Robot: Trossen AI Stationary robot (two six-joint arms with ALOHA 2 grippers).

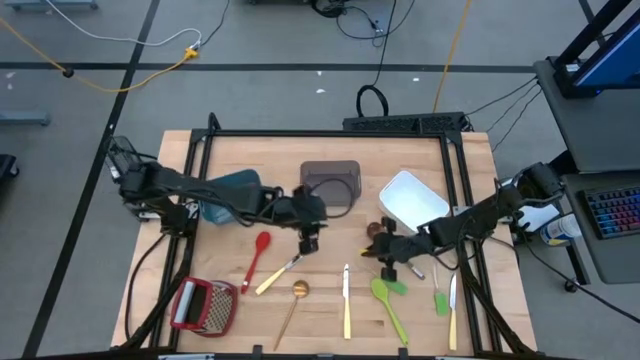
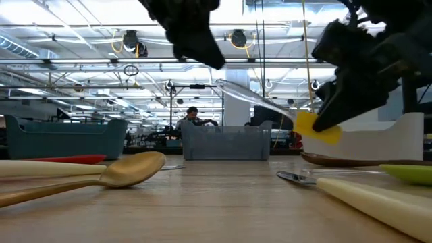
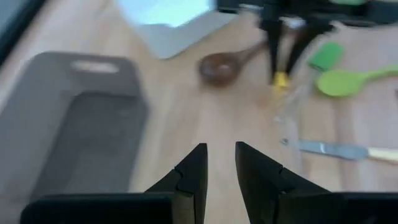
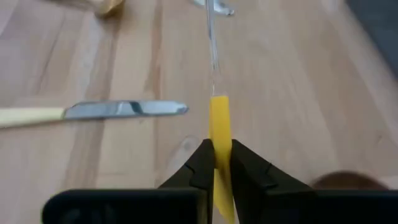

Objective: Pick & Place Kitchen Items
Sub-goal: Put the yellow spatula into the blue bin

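Note:
My right gripper (image 4: 219, 149) (image 1: 389, 266) is shut on a yellow spatula (image 4: 218, 118) with a clear handle (image 2: 251, 96), just above the table's right middle. My left gripper (image 3: 221, 163) (image 1: 308, 241) hovers open over bare wood near the grey bin (image 1: 331, 184), with nothing between its fingers. Flat on the table lie a red spatula (image 1: 259, 256), a gold spoon (image 1: 297, 292), a cream-handled knife (image 1: 346, 302), a green spoon (image 1: 387, 303), a small green spatula (image 1: 440, 301), another knife (image 1: 452, 318) and a brown wooden spoon (image 3: 219, 66). My right gripper pinches the spatula's yellow head (image 4: 219, 134) between its two fingers, which slant down from the table's right side and lie along the spatula. The clear handle (image 4: 212, 50) sticks out ahead of the fingertips. The spatula is lifted clear of the table, its handle slanting upward.
A teal bin (image 1: 232, 194), the grey bin and a white bin (image 1: 411, 200) stand along the far half of the table. A red-framed grater (image 1: 205, 305) lies at the near left corner. A person sits in the room beyond the table (image 2: 192, 116).

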